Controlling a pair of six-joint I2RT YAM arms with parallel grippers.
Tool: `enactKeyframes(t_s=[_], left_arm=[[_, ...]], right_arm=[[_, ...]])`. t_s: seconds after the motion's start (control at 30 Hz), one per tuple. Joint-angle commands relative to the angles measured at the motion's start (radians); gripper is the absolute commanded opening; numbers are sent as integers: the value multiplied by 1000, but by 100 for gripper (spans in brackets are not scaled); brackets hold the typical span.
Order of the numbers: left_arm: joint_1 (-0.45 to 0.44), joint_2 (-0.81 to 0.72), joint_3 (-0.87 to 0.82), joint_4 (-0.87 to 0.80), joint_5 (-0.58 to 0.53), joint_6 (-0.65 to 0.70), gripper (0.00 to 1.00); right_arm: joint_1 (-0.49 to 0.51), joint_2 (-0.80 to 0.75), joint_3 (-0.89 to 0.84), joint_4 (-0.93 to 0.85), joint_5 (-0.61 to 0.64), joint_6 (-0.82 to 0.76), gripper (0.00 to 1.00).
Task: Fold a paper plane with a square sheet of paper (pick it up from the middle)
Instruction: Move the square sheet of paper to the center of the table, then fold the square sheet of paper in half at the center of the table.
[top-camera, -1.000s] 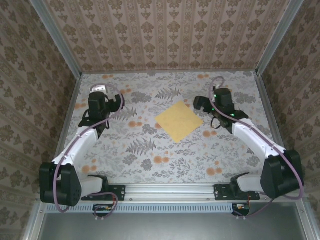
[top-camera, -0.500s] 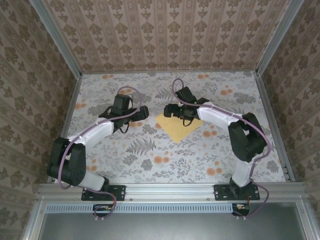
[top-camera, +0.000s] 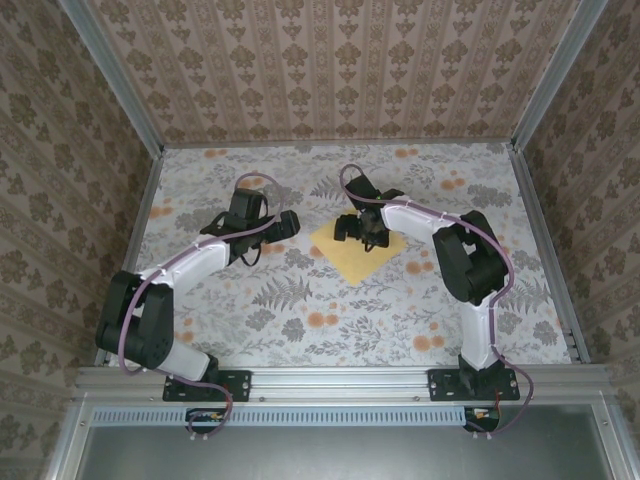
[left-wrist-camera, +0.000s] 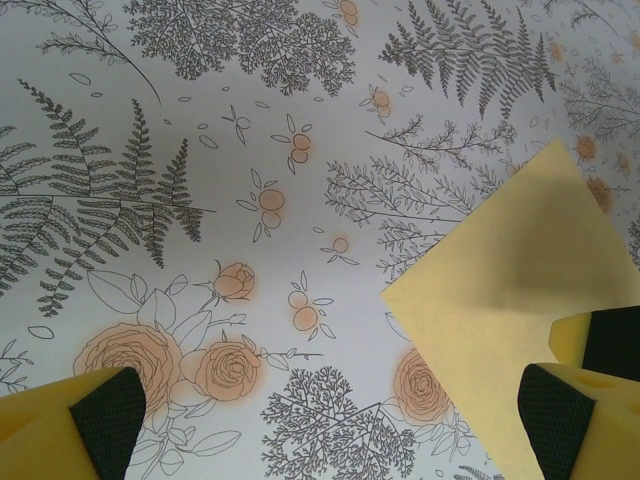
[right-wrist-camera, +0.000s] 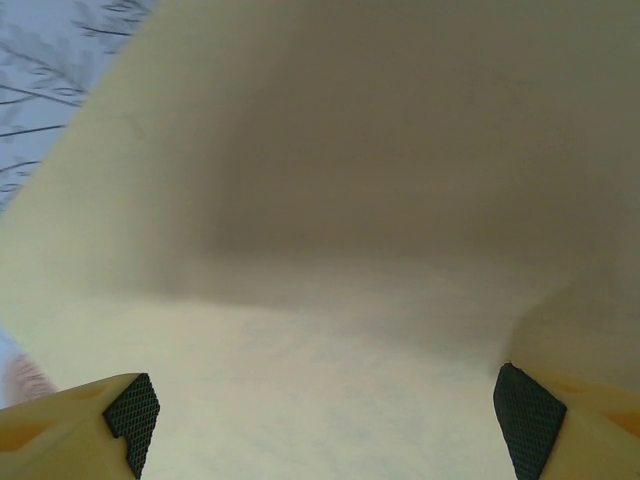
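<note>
Mid desk (top-camera: 300, 305), the sheet (top-camera: 368, 258) lies under the almost fully open, empty right hand (top-camera: 358, 232); the left hand (top-camera: 287, 222), fully open and empty, hangs just off its left corner.

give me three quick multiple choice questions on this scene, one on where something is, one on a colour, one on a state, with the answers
1. Where are the right fingers relative to the square sheet of paper?
A) far off to its left
B) directly over it
C) far behind it

2. What colour is the sheet?
A) white
B) blue
C) plain yellow-orange

3. What state is the sheet in?
A) an unfolded square lying on the table
B) folded into a narrow dart
C) crumpled into a ball

Answers:
1 B, the right wrist view looks onto yellow paper between the spread fingers.
2 C, the top view and both wrist views show that colour, with no print.
3 A, the top view shows a full square outline with no fold.
</note>
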Motion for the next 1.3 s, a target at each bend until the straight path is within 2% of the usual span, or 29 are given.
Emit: enactKeyframes(t_s=[0.0, 0.13, 0.27, 0.47, 0.53, 0.63, 0.7, 0.8, 0.9, 1.07, 1.27], left_arm=[[-8, 11, 5, -7, 16, -20, 100], [-8, 9, -1, -7, 28, -23, 100], [-6, 6, -9, -6, 38, -28, 100], [-9, 7, -27, 12, 46, -41, 100], [-8, 9, -30, 12, 49, -45, 100], [-9, 8, -31, 9, 57, -55, 100], [-9, 7, -35, 10, 69, -64, 100], [-8, 7, -33, 4, 81, -75, 100], [-9, 10, -36, 8, 89, -86, 100], [-8, 44, -17, 3, 112, -99, 100], [-8, 86, 13, 3, 154, -106, 100]], right_arm=[[-11, 6, -41, -72, 60, 49, 92], [-13, -26, -117, -70, 67, 88, 92], [-2, -117, -256, -19, 14, 172, 93], [93, -283, -463, 5, 5, 344, 94], [128, -328, -484, -19, 24, 353, 94], [140, -377, -417, -131, 155, 197, 95], [140, -392, -353, -169, 196, 16, 100], [138, -362, -286, -241, 216, -131, 100], [112, -323, -263, -250, 187, -153, 100], [39, -263, -231, -180, 90, -94, 100], [21, -130, -135, -224, 83, -33, 96]])
